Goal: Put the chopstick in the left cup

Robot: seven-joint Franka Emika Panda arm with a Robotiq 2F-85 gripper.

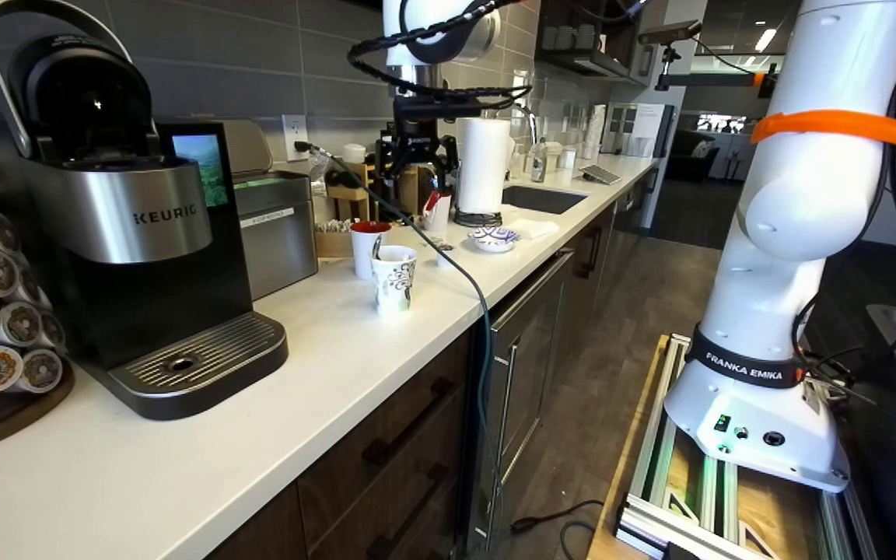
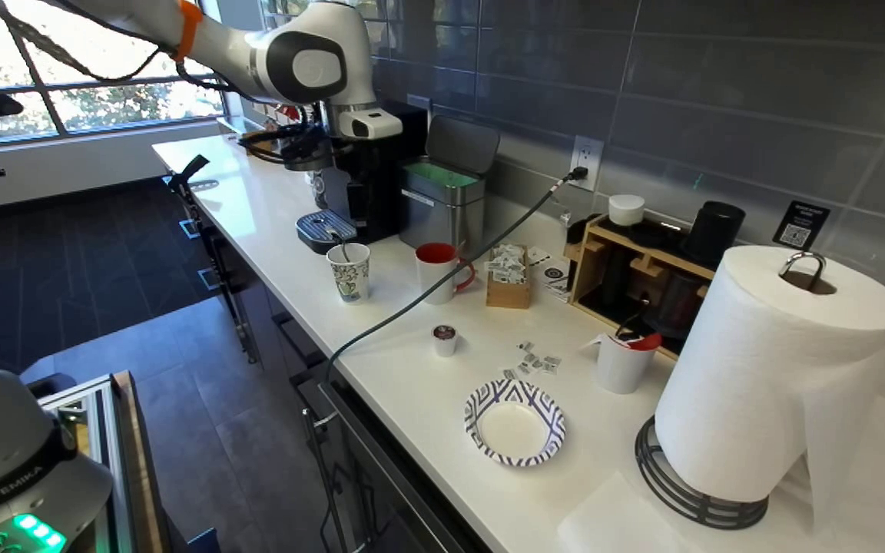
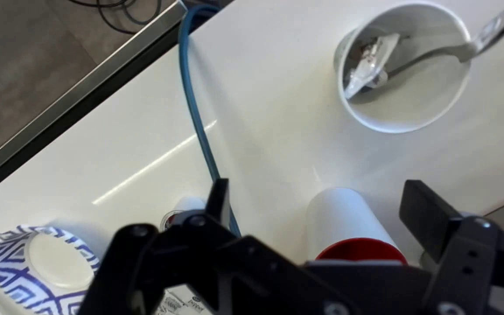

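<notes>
Plainly, my claw (image 3: 317, 197) hangs spread above the worktop (image 2: 404, 384), its jaws well apart. Near the worktop's front edge stands a scroll-patterned paper cup (image 2: 350, 283), and in it leans a metal utensil (image 3: 481, 41), its handle past the rim, its lower end beside a crumpled, translucent wrapper (image 3: 372, 65). Farther toward the back edge stands a white mug (image 2: 432, 283), red inside.

Grey tiled wall (image 2: 550, 69); bright windows (image 2: 127, 104); dark floor (image 2: 120, 246).
</notes>
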